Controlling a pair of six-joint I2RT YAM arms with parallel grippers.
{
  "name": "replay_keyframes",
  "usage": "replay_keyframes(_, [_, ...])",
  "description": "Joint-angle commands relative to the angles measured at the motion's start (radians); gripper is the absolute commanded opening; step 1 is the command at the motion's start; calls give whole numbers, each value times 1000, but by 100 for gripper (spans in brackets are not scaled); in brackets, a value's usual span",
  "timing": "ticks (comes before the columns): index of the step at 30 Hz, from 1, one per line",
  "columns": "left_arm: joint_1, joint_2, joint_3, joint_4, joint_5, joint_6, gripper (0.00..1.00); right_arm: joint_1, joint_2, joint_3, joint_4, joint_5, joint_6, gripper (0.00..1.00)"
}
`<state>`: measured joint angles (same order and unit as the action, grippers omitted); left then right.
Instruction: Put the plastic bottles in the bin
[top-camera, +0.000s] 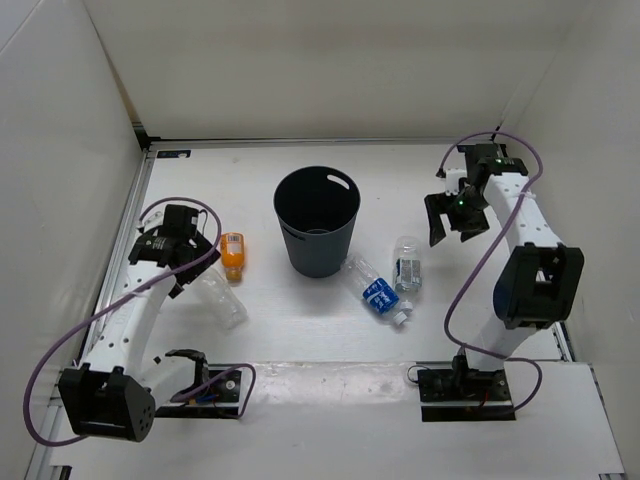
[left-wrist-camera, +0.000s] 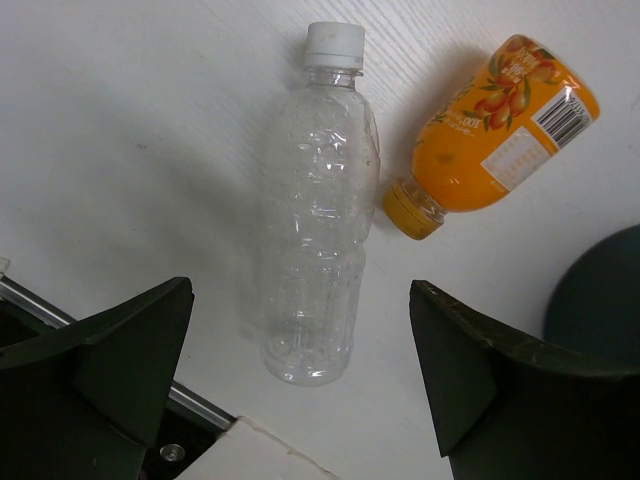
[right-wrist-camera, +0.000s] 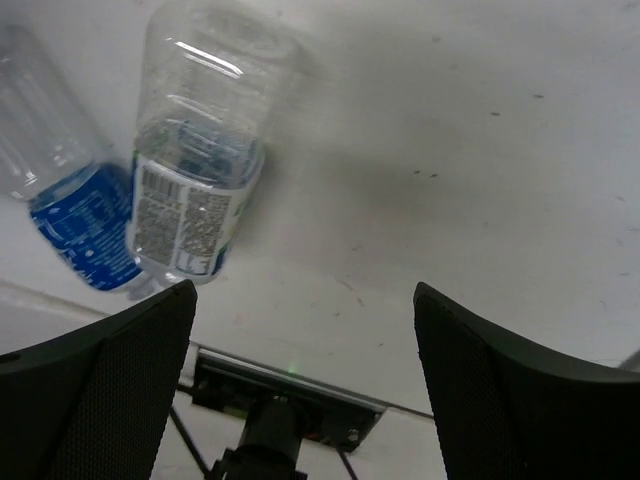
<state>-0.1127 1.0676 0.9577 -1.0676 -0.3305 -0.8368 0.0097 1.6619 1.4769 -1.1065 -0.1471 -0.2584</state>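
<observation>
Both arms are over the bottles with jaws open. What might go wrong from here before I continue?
1. The orange bottle has its cap close against the plain clear bottle under the left jaws; closing may knock or catch both.
2. The white-and-green label bottle lies off to one side of the right jaws, beside the blue-label bottle; descending here likely clips it.
3. All lie on their sides and may roll.

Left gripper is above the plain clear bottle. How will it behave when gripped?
The plain clear bottle looks empty, so probably very light. Its thin, ribbed walls will likely dent under a squeeze. Lying on its round side, it may roll if nudged off-centre.
</observation>
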Motion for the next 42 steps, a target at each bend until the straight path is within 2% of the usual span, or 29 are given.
replay_keyframes(1, [-13,14,21,-8,-2,-12,100,7,50,88,-97,-145,-11,90])
replay_keyframes(9, [-18,75,70,-38,-16,16,100,93,147,62,-115,-246,-4,90])
replay_keyframes(14, [-15,94,96,-69,-19,34,100,142,297,112,-162,-230,21,90])
replay_keyframes(23, [-13,106,119,-98,-33,56,100,203,439,149,-211,-131,97,90])
replay_keyframes(25, [-13,117,128,-109,-31,57,100,226,476,192,-257,-69,122,82])
replay_keyframes(26, [-12,135,131,-109,-28,59,100,230,480,194,-257,-66,125,66])
replay_keyframes(27, [-13,141,133,-109,-25,61,100,230,473,192,-257,-69,123,57])
replay_keyframes(28, [-12,152,138,-106,-25,64,100,228,469,189,-253,-71,120,52])
replay_keyframes(32, [-12,196,162,-95,-16,74,100,210,449,186,-253,-69,122,41])
replay_keyframes(37, [-13,265,187,-60,15,82,100,199,305,230,-274,-31,79,36])
replay_keyframes(42, [-27,278,196,-13,1,74,100,153,217,433,-273,-80,42,32])
